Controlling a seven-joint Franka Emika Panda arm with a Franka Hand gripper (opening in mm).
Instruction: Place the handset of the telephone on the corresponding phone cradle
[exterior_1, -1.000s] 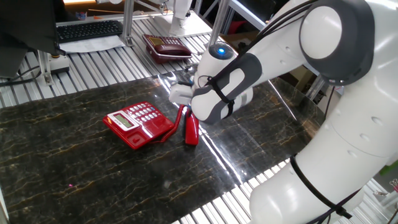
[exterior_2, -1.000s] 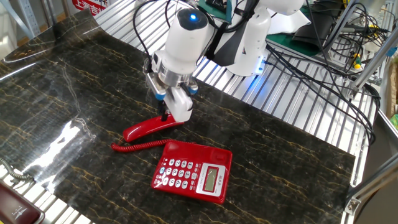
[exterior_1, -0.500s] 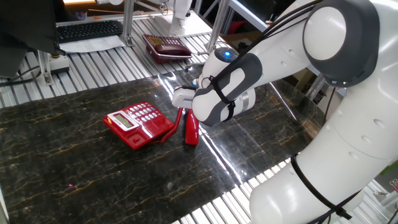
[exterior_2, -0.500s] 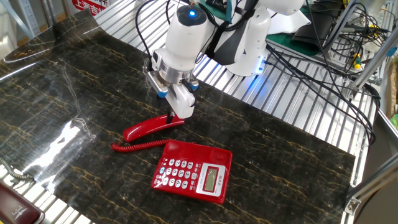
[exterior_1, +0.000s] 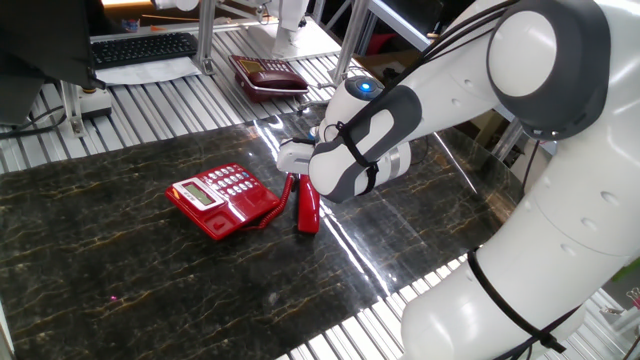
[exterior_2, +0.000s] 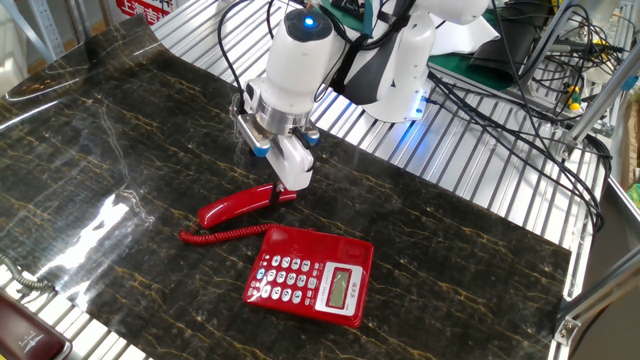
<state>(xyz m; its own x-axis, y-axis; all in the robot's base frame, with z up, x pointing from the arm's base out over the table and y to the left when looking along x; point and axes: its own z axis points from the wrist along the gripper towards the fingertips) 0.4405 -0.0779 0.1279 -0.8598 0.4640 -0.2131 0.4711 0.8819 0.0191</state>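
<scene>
The bright red telephone (exterior_1: 222, 200) lies on the dark marble table, also seen in the other fixed view (exterior_2: 310, 275). Its phone cradle (exterior_1: 240, 212) (exterior_2: 320, 243) is empty. The red handset (exterior_1: 307, 208) (exterior_2: 235, 205) lies flat on the table beside the cradle side, joined to the base by its coiled cord (exterior_2: 222, 235). My gripper (exterior_1: 290, 160) (exterior_2: 274, 166) hangs just above the handset's end nearest the arm. Its jaws look open and hold nothing.
A dark maroon phone (exterior_1: 268, 77) sits on the slatted metal bench behind the table. A black keyboard (exterior_1: 142, 47) lies at the far left. Cables (exterior_2: 520, 110) run beside the robot base.
The gripper has opened just above the handset's end. The handset and telephone have stayed where they were.
</scene>
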